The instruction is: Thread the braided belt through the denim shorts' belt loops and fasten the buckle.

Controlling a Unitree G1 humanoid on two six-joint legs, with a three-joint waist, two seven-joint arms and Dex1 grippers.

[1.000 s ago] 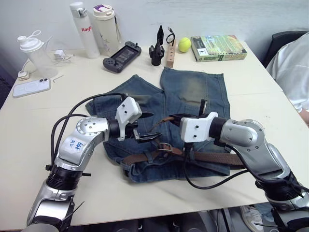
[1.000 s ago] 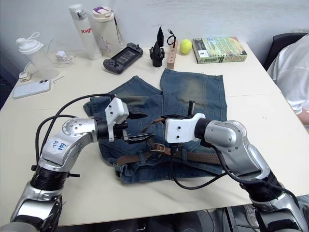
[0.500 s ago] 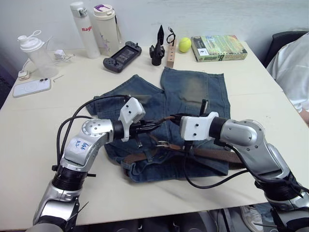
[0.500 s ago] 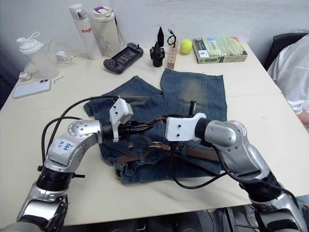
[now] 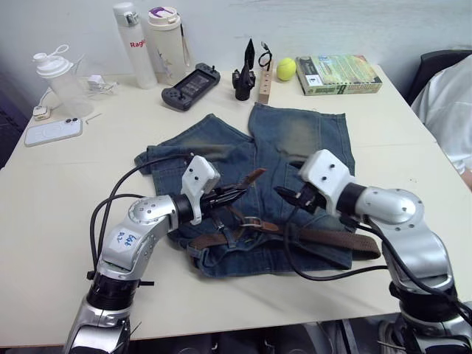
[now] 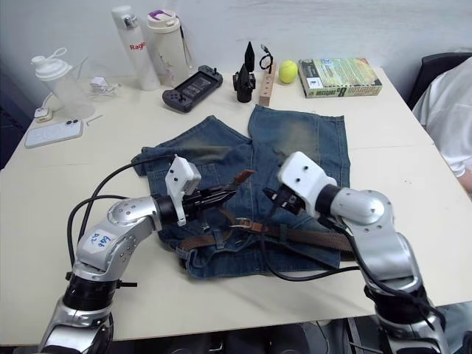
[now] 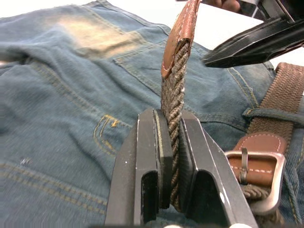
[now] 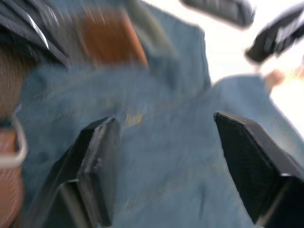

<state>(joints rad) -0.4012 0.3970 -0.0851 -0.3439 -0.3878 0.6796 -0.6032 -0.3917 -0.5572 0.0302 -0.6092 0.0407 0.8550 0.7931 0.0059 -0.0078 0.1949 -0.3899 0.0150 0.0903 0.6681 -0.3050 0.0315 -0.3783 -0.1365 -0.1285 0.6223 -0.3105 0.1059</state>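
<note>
My left tool [image 5: 225,198] is pinching the belt [image 7: 172,118] a little behind its tan tip [image 5: 253,176], holding that free end up off the shorts [image 5: 295,140] so it points toward my right side, where I judge it can be steered into the buckle. My right tool [image 5: 289,196] hangs just beside the lifted tip with its fingers [image 8: 97,161] spread wide and nothing between them, placed, I think, to take the tip or steady the strap. Just beyond the left tool's fingers the buckle [image 7: 259,178] lies flat on the waistband, unfastened, with the rest of the belt running along the waist through a loop [image 7: 270,114] toward my right. The shorts lie spread on the desk [image 5: 66,184], legs pointing away from me. Farther back stand bottles [image 5: 151,44], a game controller [image 5: 189,77], a yellow ball [image 5: 286,68] and a book [image 5: 339,74].
</note>
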